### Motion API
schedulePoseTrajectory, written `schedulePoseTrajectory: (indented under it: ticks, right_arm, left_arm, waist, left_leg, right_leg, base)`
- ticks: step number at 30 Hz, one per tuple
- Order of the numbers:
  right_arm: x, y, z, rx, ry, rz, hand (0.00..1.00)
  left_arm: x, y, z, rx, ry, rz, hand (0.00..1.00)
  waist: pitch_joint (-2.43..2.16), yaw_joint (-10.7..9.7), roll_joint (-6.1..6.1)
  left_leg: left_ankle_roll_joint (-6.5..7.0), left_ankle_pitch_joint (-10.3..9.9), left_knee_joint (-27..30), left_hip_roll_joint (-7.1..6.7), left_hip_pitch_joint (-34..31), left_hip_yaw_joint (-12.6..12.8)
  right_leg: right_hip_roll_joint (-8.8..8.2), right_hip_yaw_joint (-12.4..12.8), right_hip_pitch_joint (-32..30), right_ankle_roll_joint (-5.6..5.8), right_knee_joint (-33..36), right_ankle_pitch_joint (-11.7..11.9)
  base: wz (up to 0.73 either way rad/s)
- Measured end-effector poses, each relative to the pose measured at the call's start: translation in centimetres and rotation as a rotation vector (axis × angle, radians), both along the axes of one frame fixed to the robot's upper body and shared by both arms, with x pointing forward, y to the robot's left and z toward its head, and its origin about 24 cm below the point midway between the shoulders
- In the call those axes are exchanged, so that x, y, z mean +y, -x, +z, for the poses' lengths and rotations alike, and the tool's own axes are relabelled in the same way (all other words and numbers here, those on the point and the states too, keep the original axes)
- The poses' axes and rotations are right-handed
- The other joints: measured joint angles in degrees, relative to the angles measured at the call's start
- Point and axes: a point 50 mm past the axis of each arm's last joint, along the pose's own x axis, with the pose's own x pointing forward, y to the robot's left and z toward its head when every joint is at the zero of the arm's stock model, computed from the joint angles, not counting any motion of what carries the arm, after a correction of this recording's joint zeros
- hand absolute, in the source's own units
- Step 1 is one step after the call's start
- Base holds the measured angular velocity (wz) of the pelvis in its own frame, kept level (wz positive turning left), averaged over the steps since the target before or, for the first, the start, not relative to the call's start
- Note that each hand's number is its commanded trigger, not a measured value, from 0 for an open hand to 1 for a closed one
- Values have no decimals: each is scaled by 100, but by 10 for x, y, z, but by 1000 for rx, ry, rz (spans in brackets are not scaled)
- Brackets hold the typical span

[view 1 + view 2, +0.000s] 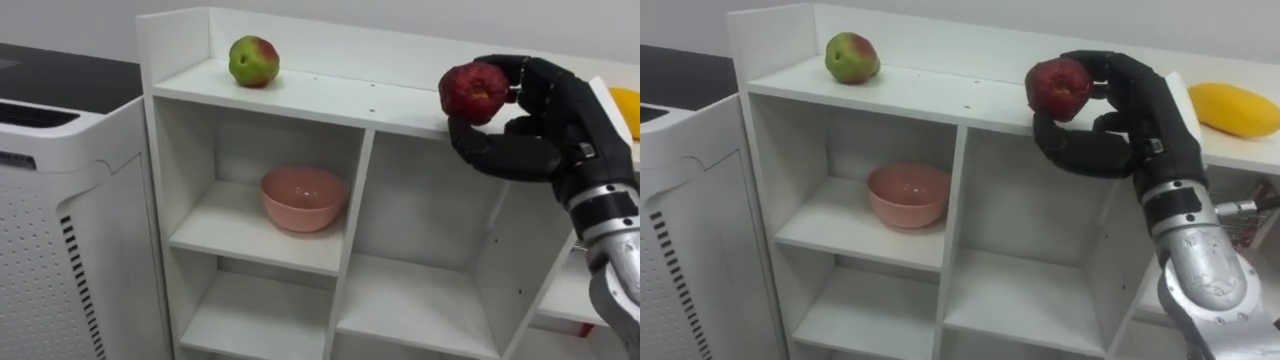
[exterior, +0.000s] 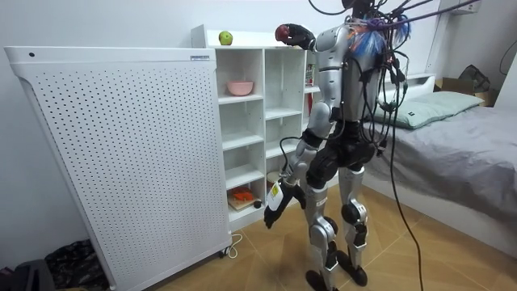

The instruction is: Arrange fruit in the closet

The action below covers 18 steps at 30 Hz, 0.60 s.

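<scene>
Your robot's right hand [image 1: 1120,120] has its fingers curled around a red apple [image 1: 1058,88], holding it at the front edge of the closet's top board [image 1: 940,95]. A green apple [image 1: 851,58] lies on that board at the left, a mango [image 1: 1238,108] at the right. The left hand [image 2: 275,212] hangs low, its grip open.

Soft, even indoor light falls from above and in front. It leaves the white closet [image 1: 300,95] bright on its top board and greyer inside each compartment, darkest just under the boards, toward twelve o'clock of every opening. At eleven o'clock the green apple [image 1: 253,61] throws a small, faint shadow at its base. Near the centre the pink bowl [image 1: 303,197] dims the board beneath it. At two o'clock the black right hand [image 1: 545,125] shows dull highlights along its fingers, and the red apple [image 1: 473,92] it holds has a weak sheen.
</scene>
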Motion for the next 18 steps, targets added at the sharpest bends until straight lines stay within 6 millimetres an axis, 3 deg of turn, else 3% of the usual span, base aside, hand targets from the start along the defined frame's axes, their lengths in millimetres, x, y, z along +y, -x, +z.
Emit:
schedulePoseTrajectory:
  ticks: [13, 15, 18]
  right_arm:
    - [40, 24, -13, 27, -31, 271, 100]
    - [45, 25, -20, 58, -22, 309, 100]
    - [46, 26, -33, 108, -36, 322, 100]
  left_arm:
    - [-6, 0, -2, 7, 9, -17, 0]
    - [-7, -2, -3, -3, 7, -9, 0]
    - [-8, 0, -4, 9, 1, -14, 0]
  waist:
    - [16, -11, 136]
    - [35, -14, 167]
    - [28, 8, 157]
  left_leg:
    - [0, 0, 31, 13, 51, 92]
    - [0, 0, 35, 15, 20, 101]
    - [0, 0, 35, 17, -20, 123]
  right_leg:
    - [0, 182, 16, -28, 18, 17]
    - [0, 179, 5, -35, 26, 25]
    - [1, 168, -37, -31, 30, 34]
  base:
    - [-3]
    - [-2]
    - [-2]
